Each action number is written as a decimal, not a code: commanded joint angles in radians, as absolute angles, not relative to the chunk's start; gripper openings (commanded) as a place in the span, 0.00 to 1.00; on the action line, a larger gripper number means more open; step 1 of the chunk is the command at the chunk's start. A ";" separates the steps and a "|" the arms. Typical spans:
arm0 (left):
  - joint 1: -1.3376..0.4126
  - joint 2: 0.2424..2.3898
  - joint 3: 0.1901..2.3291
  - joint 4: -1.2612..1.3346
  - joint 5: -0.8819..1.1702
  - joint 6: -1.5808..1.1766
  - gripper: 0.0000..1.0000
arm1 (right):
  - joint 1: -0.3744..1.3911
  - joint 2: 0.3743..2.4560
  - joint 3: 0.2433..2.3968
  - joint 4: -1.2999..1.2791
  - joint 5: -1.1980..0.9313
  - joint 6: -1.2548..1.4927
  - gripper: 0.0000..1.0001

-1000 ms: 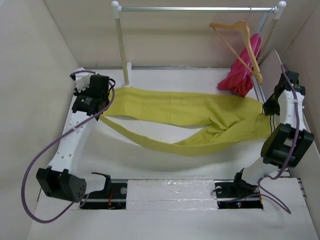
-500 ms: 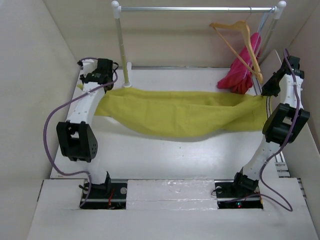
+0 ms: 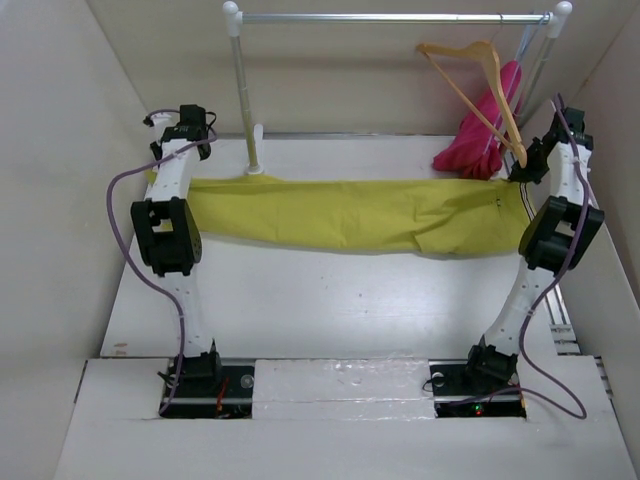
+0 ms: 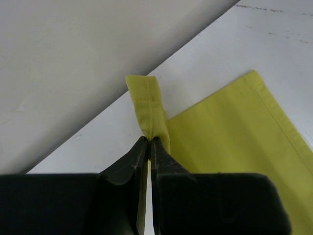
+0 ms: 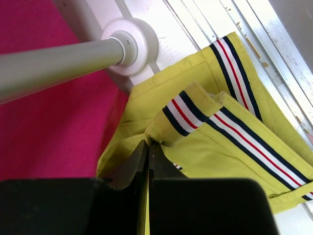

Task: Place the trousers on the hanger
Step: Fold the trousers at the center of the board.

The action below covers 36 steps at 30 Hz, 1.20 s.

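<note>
Trousers: the trousers [image 3: 350,213] are stretched in one long band across the far half of the counter [image 3: 350,310], running from 9 o'clock to 3 o'clock in the top view, with one end in each claw.
Left claw: the left claw [image 4: 148,142] is pressed together on a folded hem of the trousers. In its wrist view the stitched fold stands out of the fingertips toward 12 o'clock, and the rest of the cloth spreads away toward 3 and 4 o'clock.
Right claw: the right claw [image 5: 147,144] is pinching the other end at a bunched fold. In its wrist view the striped trim bands run from the tips toward 2 and 4 o'clock.
Hanger: the hanger [image 3: 480,85] hangs tilted by its hook from the clothes rail [image 3: 390,17] at about 1 o'clock in the top view. Its lower tip is near the right arm, and the trousers are not on it.
Pink garment: the pink garment [image 3: 480,145] hangs behind the hanger, just beside the trousers' right end. It lies at 9 o'clock of the right claw in the wrist view.
Rail foot: the rail foot [image 5: 129,46] is at 12 o'clock of the right claw, just beside the yellow cloth.
</note>
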<state>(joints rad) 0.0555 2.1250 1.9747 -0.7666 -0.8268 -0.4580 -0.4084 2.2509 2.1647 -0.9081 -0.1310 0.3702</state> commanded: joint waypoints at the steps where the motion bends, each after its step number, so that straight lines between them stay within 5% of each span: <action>1: 0.063 2.071 2.039 -0.835 -0.902 -0.498 0.00 | -0.405 2.229 2.200 -0.828 -0.091 0.367 0.00; 7: 0.084 1.794 1.726 -0.805 -0.911 -0.504 0.00 | -0.436 2.097 2.017 -0.693 -0.109 0.385 0.00; 14: 0.084 1.678 1.598 -0.740 -0.922 -0.443 0.00 | -0.436 2.060 1.882 -0.575 -0.133 0.406 0.00; 30: 0.115 2.410 2.374 -0.805 -0.804 -0.439 0.04 | -0.426 2.330 2.215 -0.683 -0.173 0.434 0.00; 32: 0.115 2.425 2.413 -0.811 -0.801 -0.452 0.09 | -0.426 2.321 2.195 -0.664 -0.195 0.442 0.07; 33: 0.115 2.421 2.443 -0.808 -0.789 -0.462 0.15 | -0.426 2.309 2.181 -0.655 -0.212 0.446 0.20; 34: 0.115 2.401 2.451 -0.805 -0.790 -0.472 0.34 | -0.416 2.296 2.139 -0.641 -0.222 0.449 0.30; 36: 0.115 2.337 2.377 -0.716 -0.747 -0.480 0.52 | -0.416 2.238 2.091 -0.595 -0.225 0.454 0.57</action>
<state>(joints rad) 0.0982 2.4893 2.3596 -0.7979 -0.7567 -0.4576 -0.4171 2.3260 2.1273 -0.6968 -0.2035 0.4442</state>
